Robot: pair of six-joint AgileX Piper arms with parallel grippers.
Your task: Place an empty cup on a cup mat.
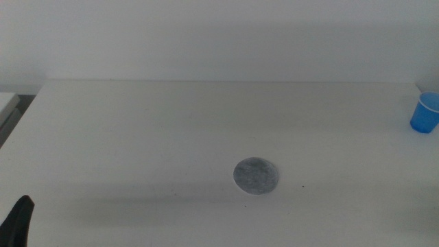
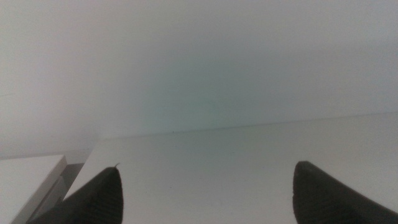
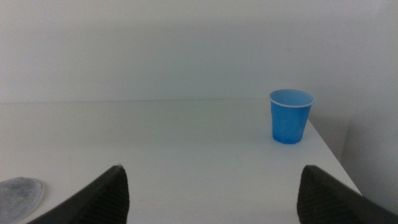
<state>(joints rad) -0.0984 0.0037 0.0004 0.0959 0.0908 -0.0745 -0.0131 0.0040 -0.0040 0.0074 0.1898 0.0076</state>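
I am looking at a plain white worktop (image 1: 137,137) running back to a pale wall. The cup mat (image 1: 256,175) is lying flat on it, a little right of centre and toward the near side. The cup (image 1: 426,112) is standing upright on the worktop at the far right edge, well apart from the mat.

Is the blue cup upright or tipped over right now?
Upright. The cup stands on its narrow base with its open mouth up, near the table's far right edge, apart from the cup mat.
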